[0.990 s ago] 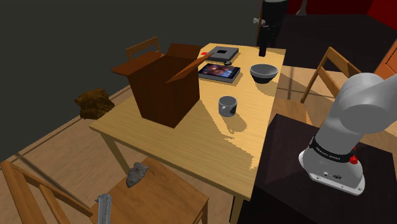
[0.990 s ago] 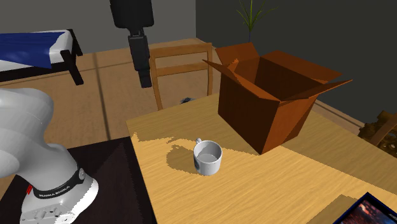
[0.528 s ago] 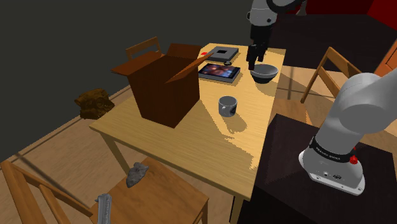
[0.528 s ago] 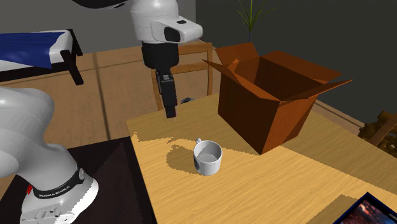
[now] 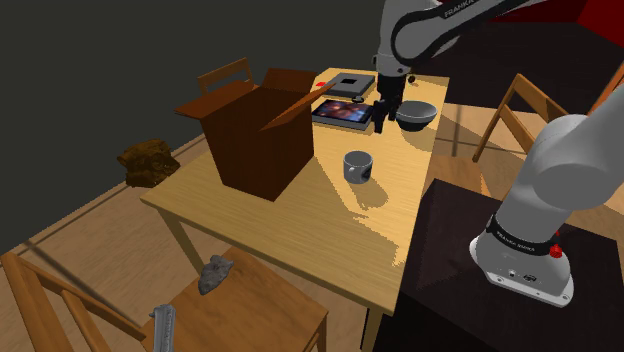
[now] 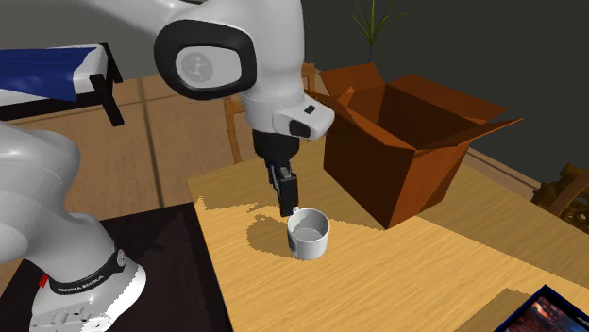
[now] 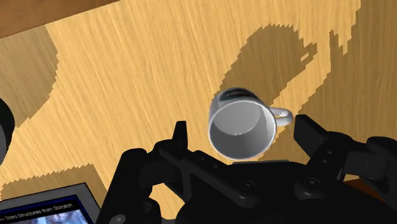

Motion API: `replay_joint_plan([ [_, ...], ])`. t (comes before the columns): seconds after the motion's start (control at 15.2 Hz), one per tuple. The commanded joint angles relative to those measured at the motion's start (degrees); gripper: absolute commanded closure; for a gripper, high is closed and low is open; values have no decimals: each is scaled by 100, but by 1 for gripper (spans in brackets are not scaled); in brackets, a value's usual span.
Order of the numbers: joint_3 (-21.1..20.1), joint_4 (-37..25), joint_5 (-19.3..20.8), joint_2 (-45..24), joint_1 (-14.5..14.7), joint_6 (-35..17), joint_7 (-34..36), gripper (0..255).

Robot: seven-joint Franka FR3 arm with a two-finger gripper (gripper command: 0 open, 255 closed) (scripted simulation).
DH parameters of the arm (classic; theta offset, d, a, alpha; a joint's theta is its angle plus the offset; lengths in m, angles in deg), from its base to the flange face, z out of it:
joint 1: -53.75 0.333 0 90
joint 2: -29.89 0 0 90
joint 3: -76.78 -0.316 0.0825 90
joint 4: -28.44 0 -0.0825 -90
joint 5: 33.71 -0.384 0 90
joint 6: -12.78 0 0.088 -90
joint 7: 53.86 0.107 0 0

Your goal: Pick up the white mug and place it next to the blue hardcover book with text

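Hovers over the white mug (image 6: 309, 233) with the gripper (image 6: 288, 206) spread open, touching nothing. Sits upright on the wooden table (image 5: 300, 230) toward its stand-side edge, near the cardboard box (image 5: 258, 135).

A home: a wooden table (image 5: 300, 228) with chairs (image 5: 222, 76) around, a blue-covered bed (image 6: 42, 64), a plant (image 6: 371, 21).

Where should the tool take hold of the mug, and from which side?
Probably from above, across the rim: the mug stands upright, mouth open to the tool, whose open fingers hang above it. The handle sticks out toward one finger, so turn the wrist to close on the round wall.
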Motion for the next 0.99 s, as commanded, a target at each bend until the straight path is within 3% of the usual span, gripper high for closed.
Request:
replay_joint_plan([
  [0.0,120,-30,-81,-413,15,-403,-150,0],
  [0.33,354,-208,-476,-1530,94,-1333,-602,0],
  [0.59,444,-510,-1019,-2490,132,-1946,-1110,0],
  [0.92,406,-477,-1189,-2802,123,-2278,-1234,0],
])
